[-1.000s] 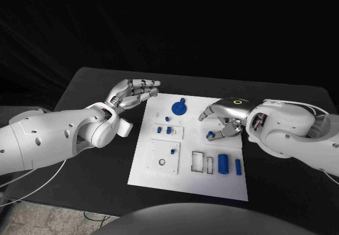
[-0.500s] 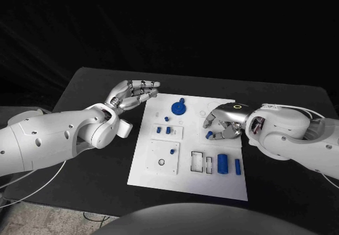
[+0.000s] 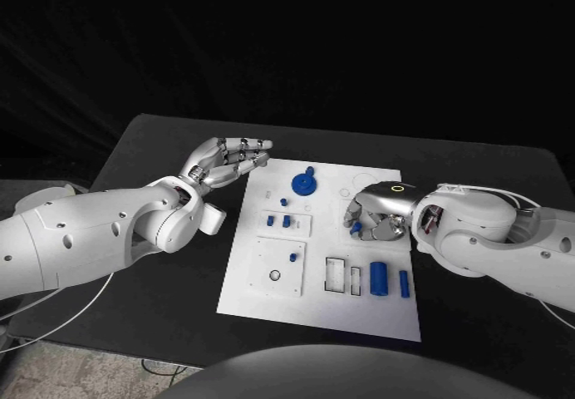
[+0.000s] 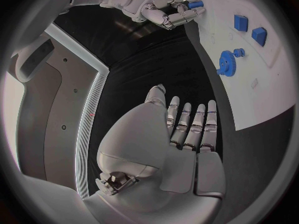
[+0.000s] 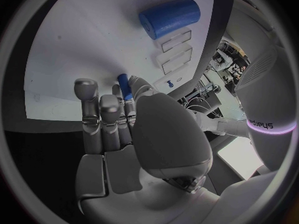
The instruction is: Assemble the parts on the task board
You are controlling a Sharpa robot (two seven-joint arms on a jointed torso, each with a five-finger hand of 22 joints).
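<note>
Black counter (image 3: 156,150) under a dark room, with the white board (image 3: 323,312) lying in its middle, long side running away from the robot. The right hand (image 3: 374,218) sits low over the board's right edge, about halfway along it, fingers curled around a small blue peg (image 5: 124,86); the right wrist view shows the peg pinched at the fingertips with the board just beyond. The left hand (image 3: 228,160) hangs off the board's far left corner, flat, fingers apart, holding nothing.

Risks, as I judge them: the peg is short and held only at the tips, so it could tip or twist as it meets its hole, then jam or pop free and roll across the board. The curled fingers also hide the hole from the head view, so a missed alignment may go unnoticed. A hard push could slide the board, since nothing braces it.

Recesses on the board: near the front edge, two narrow rectangular slots (image 3: 344,275) appear empty, with a blue cylinder (image 3: 379,278) and a thinner blue bar (image 3: 404,283) lying just right of them. A square plate (image 3: 278,265) left of the slots has an open round hole. Farther back, a small frame (image 3: 285,222) holds two blue blocks (image 3: 278,220), and a blue gear (image 3: 304,182) sits near the far edge.
</note>
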